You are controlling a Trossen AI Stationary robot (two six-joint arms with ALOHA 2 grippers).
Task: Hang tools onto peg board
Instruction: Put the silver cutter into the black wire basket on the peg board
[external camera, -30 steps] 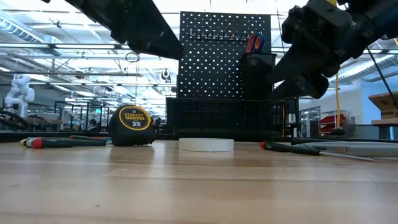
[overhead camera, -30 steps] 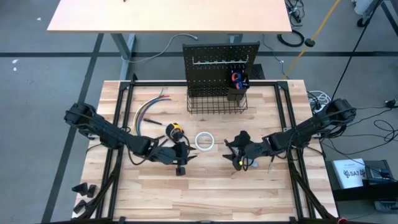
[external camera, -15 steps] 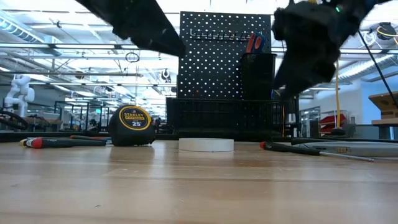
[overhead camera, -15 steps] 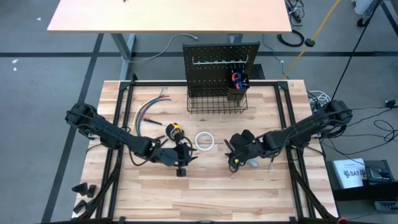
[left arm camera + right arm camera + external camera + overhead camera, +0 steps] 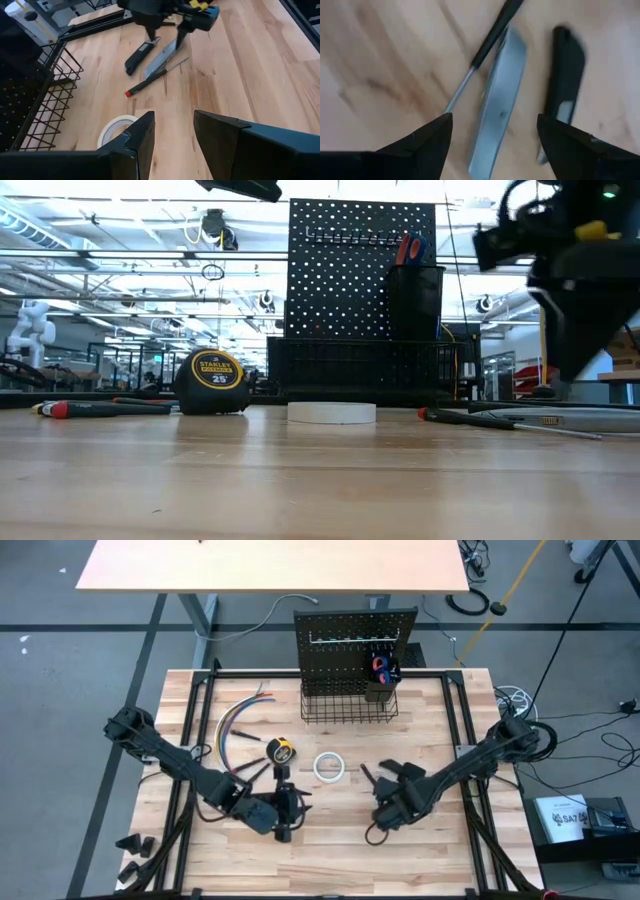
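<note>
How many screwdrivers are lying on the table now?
2: one screwdriver beside the tape measure, another screwdriver among the tools under the right arm. More may be hidden.

Counter (image 5: 330, 860) front strip: bare wood between the side rails, open passage.

Centre: tape roll (image 5: 330, 767) and tape measure (image 5: 281, 750) sit apart, a clear lane between them running back toward the basket (image 5: 348, 708).

Left rear: wires (image 5: 238, 720) fan out beside the basket's left side; approach there is cluttered.

Right of centre: a knife (image 5: 162, 55), a black handle (image 5: 137, 56) and a screwdriver (image 5: 150, 80) lie close together, almost side by side; narrow gaps only. Right pincer (image 5: 495, 145) hangs over them, fingers spread wide.

Left pincer (image 5: 172, 135), fingers apart, occupies space front of the tape measure.

Peg board (image 5: 355, 635) blocks the rear edge centre; rear corners open.
</note>
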